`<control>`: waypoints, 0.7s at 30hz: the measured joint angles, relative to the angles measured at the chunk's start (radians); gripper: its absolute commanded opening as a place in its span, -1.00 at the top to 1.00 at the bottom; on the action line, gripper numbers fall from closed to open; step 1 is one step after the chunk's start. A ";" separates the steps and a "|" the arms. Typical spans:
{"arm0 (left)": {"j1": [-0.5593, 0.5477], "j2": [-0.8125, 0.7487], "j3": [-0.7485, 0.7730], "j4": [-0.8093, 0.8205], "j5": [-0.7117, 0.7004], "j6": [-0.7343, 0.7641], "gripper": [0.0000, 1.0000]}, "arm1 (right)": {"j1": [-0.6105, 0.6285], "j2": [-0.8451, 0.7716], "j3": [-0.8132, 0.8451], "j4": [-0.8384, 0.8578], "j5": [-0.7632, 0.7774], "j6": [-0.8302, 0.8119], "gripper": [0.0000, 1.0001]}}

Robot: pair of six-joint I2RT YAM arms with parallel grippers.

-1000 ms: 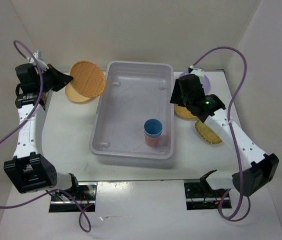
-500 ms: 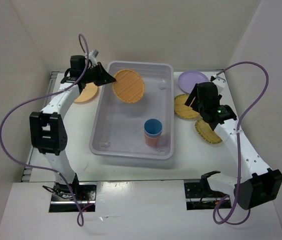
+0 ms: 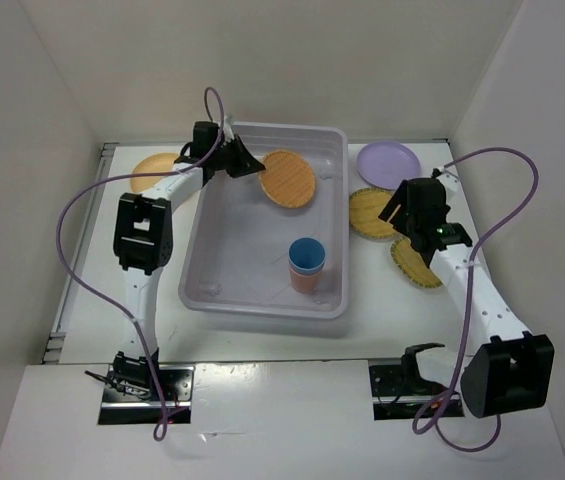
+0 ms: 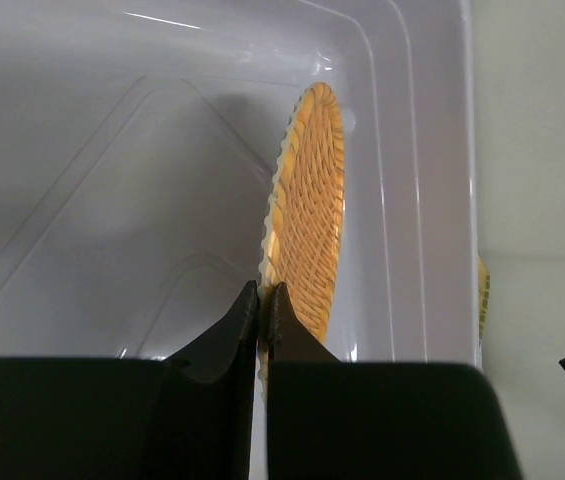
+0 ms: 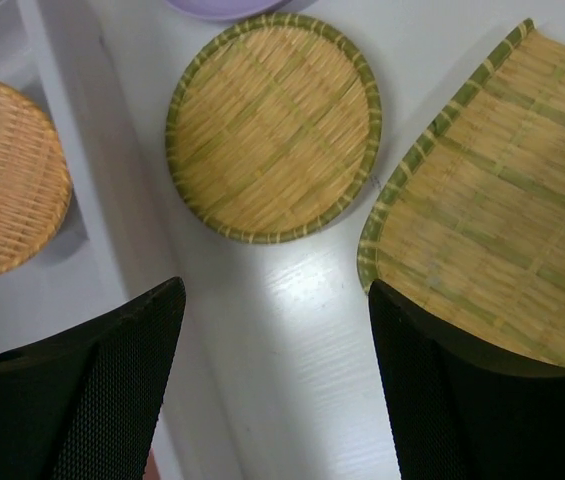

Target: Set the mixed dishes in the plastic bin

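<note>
White table [image 3: 262, 338], pale walls [image 3: 262, 60]; left gripper [image 4: 263, 300] pinches orange plate [image 4: 312, 220] inside bin [image 4: 432, 200]; right gripper [image 5: 274, 300] spread

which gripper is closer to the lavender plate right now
Right. The right gripper hovers by the round yellow woven plate, just next to the lavender plate. The left gripper is over the bin, holding an orange plate, farther away.

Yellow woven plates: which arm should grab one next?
Right, probably: the right gripper hovers open above the round yellow woven plate; the left gripper is shut on an orange plate over the bin.
</note>
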 measured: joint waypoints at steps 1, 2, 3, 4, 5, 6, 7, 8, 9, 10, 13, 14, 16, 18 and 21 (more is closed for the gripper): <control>-0.004 0.020 0.023 -0.005 -0.006 -0.008 1.00 | -0.023 0.012 -0.007 0.018 -0.028 -0.008 -0.58; -0.009 0.042 0.048 -0.007 -0.010 -0.016 1.00 | -0.046 0.026 -0.011 0.042 -0.053 -0.019 -0.58; -0.013 0.062 0.069 -0.007 -0.014 -0.019 1.00 | -0.074 0.047 -0.011 0.068 -0.089 -0.034 -0.58; -0.018 0.080 0.092 -0.008 -0.019 -0.022 1.00 | -0.107 0.077 -0.011 0.096 -0.142 -0.048 -0.58; -0.020 0.095 0.111 -0.011 -0.024 -0.024 1.00 | -0.139 0.109 -0.010 0.123 -0.186 -0.063 -0.58; -0.022 0.111 0.132 -0.019 -0.026 -0.027 1.00 | -0.171 0.148 -0.006 0.143 -0.227 -0.079 -0.58; -0.024 0.123 0.148 -0.026 -0.029 -0.031 0.96 | -0.199 0.192 0.001 0.154 -0.261 -0.095 -0.58; -0.025 0.135 0.165 -0.037 -0.034 -0.037 0.93 | -0.226 0.239 0.014 0.158 -0.303 -0.110 -0.58; -0.026 0.147 0.183 -0.051 -0.038 -0.041 0.89 | -0.246 0.285 0.029 0.166 -0.339 -0.130 -0.58; -0.026 0.159 0.203 -0.066 -0.043 -0.042 0.85 | -0.264 0.328 0.044 0.172 -0.376 -0.151 -0.58; -0.026 0.186 0.254 -0.122 -0.063 -0.039 0.63 | -0.281 0.435 0.108 0.173 -0.462 -0.211 -0.58; -0.026 0.194 0.273 -0.145 -0.068 -0.037 0.52 | -0.285 0.462 0.133 0.173 -0.488 -0.227 -0.58; -0.026 0.200 0.299 -0.180 -0.077 -0.034 0.30 | -0.288 0.517 0.195 0.178 -0.537 -0.258 -0.58; -0.027 0.200 0.317 -0.214 -0.090 -0.016 0.09 | -0.294 0.563 0.253 0.185 -0.580 -0.281 -0.58; -0.030 0.200 0.340 -0.261 -0.128 0.016 -0.33 | -0.308 0.613 0.315 0.198 -0.617 -0.311 -0.58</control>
